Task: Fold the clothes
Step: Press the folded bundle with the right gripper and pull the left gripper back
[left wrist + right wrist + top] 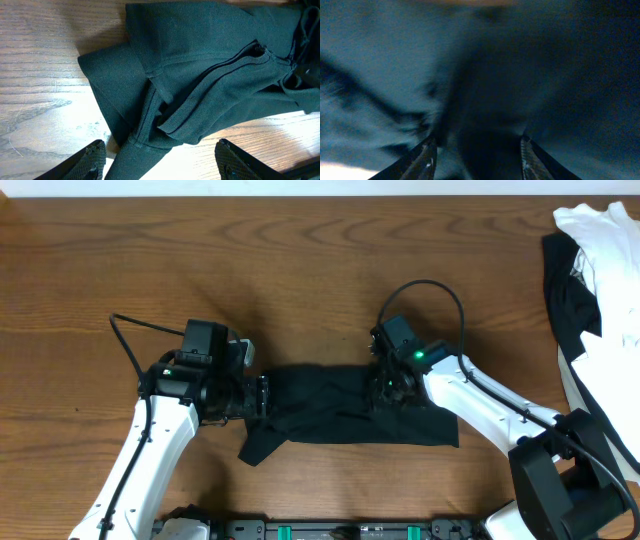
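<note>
A black T-shirt (335, 412) lies in the middle of the table, folded into a long strip, with a sleeve sticking out at its lower left. My left gripper (262, 398) is at the strip's left end. In the left wrist view it (160, 162) stands open and wide, well above the shirt, with nothing between the fingers. My right gripper (385, 388) is down on the strip's right part. Its view is blurred: a dark ridge of the shirt (485, 100) fills the gap between the half-closed fingers (426, 155).
A heap of white and black clothes (598, 270) lies at the table's right edge, beside the right arm's base. Bare wooden table (300, 260) lies behind and to the left of the shirt.
</note>
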